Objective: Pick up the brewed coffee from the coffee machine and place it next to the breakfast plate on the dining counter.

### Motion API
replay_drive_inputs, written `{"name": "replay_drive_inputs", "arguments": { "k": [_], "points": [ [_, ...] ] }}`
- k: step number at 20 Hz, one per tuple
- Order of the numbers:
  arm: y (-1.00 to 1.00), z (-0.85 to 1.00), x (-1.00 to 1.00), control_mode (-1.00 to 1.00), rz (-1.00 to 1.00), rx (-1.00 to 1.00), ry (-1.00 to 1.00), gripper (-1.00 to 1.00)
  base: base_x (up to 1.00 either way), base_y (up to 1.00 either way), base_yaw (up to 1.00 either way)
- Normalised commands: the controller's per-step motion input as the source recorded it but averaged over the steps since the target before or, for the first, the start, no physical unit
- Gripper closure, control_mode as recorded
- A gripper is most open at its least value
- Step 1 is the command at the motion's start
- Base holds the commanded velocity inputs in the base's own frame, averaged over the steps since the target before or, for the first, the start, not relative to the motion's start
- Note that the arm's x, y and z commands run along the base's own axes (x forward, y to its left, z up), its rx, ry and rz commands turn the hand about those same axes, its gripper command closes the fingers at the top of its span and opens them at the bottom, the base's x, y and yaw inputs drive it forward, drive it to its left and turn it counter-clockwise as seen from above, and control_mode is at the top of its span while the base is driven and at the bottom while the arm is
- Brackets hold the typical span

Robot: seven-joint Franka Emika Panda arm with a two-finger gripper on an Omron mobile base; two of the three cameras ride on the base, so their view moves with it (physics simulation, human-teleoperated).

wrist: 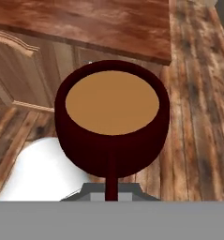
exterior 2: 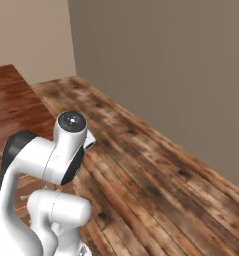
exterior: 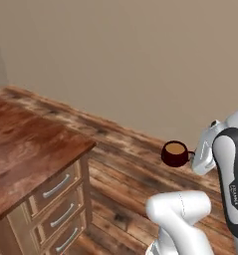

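The brewed coffee [exterior: 175, 153] is a dark red-brown mug with light brown liquid at its top, hanging upright in the air over the floor. My gripper [exterior: 192, 155] is shut on its side handle, to the mug's right in the left base view. In the hand view the mug [wrist: 112, 117] sits close and central, and its handle [wrist: 112, 180] runs down to the bottom edge, between the fingertips. The dining counter [exterior: 26, 149] is reddish-brown mottled wood; its corner lies to the mug's left and lower, apart from it, and shows as the dining counter [wrist: 94, 23] beyond the mug. The coffee machine and the breakfast plate are out of view.
Under the counter's corner are three drawers [exterior: 60, 209] with silver handles and a panelled cabinet door [wrist: 19, 70]. A worn plank floor [exterior 2: 151, 165] stretches to a plain beige wall [exterior: 140, 60]. The counter top [exterior 2: 11, 100] also lies at the left of the right base view.
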Motion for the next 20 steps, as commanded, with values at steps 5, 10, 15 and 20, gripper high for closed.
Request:
{"name": "replay_drive_inputs", "arguments": {
  "k": [5, 10, 15, 20],
  "points": [
    [0.00, 0.00, 0.00, 1.00, 0.00, 0.00, 0.00, 1.00, 0.97, 0.00, 0.64],
    [0.00, 0.00, 0.00, 1.00, 0.00, 0.00, 0.00, 1.00, 0.86, 0.00, 0.68],
    [0.00, 0.00, 0.00, 1.00, 0.00, 0.00, 0.00, 1.00, 0.56, -0.18, 0.71],
    [0.00, 0.00, 0.00, 1.00, 0.00, 0.00, 0.00, 1.00, 0.13, -0.91, 0.39]
  ]
}}
